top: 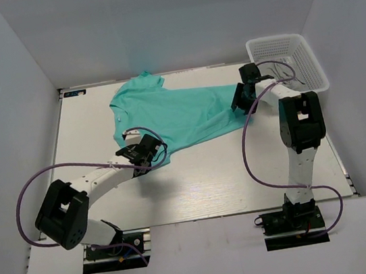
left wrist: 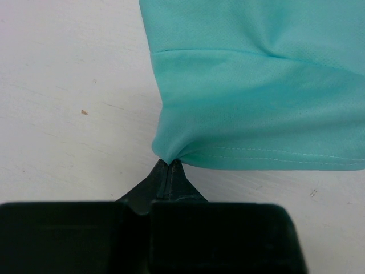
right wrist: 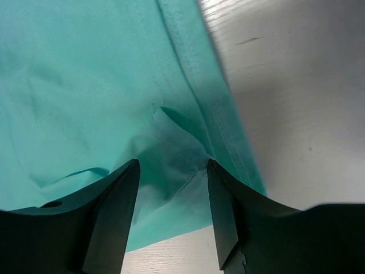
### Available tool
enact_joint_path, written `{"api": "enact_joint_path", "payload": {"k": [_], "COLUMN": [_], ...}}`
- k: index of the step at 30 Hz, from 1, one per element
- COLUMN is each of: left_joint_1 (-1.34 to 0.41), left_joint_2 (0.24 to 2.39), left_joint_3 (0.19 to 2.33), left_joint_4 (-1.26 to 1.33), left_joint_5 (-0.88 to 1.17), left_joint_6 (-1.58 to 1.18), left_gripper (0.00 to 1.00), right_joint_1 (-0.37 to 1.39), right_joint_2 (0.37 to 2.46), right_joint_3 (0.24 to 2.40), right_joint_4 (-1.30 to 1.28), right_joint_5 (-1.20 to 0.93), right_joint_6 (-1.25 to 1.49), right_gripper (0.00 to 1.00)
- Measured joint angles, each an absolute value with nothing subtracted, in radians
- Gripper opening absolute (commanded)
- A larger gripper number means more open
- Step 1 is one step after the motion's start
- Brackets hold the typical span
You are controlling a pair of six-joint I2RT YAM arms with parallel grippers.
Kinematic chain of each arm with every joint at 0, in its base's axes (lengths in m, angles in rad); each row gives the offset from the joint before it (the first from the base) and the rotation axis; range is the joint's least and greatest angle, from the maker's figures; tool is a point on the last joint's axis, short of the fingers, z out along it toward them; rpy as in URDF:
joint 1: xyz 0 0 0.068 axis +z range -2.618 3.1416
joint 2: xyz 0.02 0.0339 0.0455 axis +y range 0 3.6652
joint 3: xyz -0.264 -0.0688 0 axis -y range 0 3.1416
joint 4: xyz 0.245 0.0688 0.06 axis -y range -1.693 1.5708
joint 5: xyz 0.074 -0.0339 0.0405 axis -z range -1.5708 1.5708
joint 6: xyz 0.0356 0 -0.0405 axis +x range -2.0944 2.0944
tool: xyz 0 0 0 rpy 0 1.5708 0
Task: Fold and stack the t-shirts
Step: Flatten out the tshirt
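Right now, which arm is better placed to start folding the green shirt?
Left. The left gripper is pinched shut on the t-shirt at its edge, so it could probably lift at once. The right gripper stands open around a cloth wrinkle near the hem, gripping nothing yet.

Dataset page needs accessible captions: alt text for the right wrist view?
The right pincer hangs open over a turquoise t-shirt, its two black fingers either side of a small raised fold of cloth. The shirt's stitched hem runs diagonally on the right, with bare white table beyond it.
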State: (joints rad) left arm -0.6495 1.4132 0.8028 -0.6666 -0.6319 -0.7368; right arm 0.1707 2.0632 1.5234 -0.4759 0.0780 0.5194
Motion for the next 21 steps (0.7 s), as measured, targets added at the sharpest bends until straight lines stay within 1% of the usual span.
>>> {"api": "enact_joint_path", "payload": {"k": [10, 14, 17, 20, 21], "left_joint_1": [-0.649, -0.649, -0.649, -0.649, -0.649], "left_joint_2": [1.422, 1.43, 1.438, 1.441, 1.443], "left_joint_3": [0.803, 0.803, 0.803, 0.803, 0.803], "left_joint_4": [-0.673, -0.673, -0.675, -0.674, -0.674], "left_joint_5": [-0.632, -0.631, -0.63, -0.629, -0.628], "left_joint_6": [-0.742, -0.742, -0.742, -0.746, -0.746], "left_gripper": [0.0, 0.0, 0.0, 0.0, 0.0], "right_joint_1": [0.17, 0.171, 0.171, 0.173, 0.173], "right_joint_2": [2.057, 2.052, 2.052, 2.052, 2.052], "right_joint_3": [1.52, 1.502, 1.494, 1.494, 1.493], "right_joint_4": [-0.498, -0.487, -0.49, -0.485, -0.482], "right_joint_5": [0.171, 0.147, 0.118, 0.097, 0.09], "right_joint_6": [0.54, 0.53, 0.519, 0.513, 0.511], "right_gripper": [0.57, 0.52, 0.52, 0.43, 0.34]}}
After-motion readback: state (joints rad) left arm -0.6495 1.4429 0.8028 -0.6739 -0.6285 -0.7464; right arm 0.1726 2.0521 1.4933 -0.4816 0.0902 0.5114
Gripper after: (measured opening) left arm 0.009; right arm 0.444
